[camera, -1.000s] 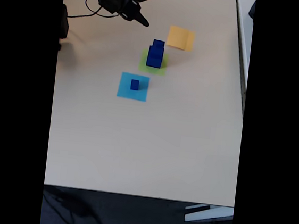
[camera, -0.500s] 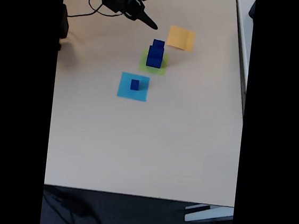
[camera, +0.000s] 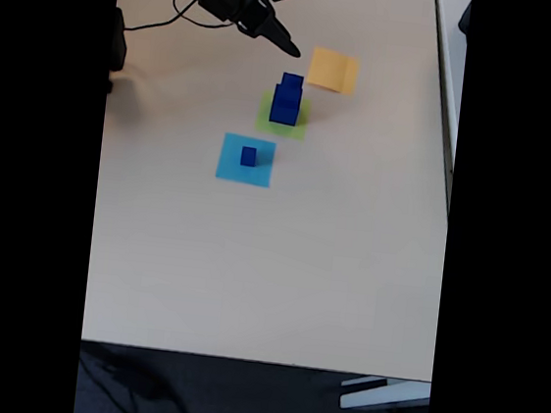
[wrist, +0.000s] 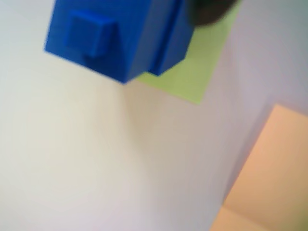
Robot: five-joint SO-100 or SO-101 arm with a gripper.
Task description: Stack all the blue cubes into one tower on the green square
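Fixed view: gripper hovers at far left-centre of the tabletop, can't tell whether the jaws are parted or clenched. Tower of blue cubes sits on the green square. Last small blue cube rests on the light-blue square, nearer and slightly left of the jaws, past the tower.
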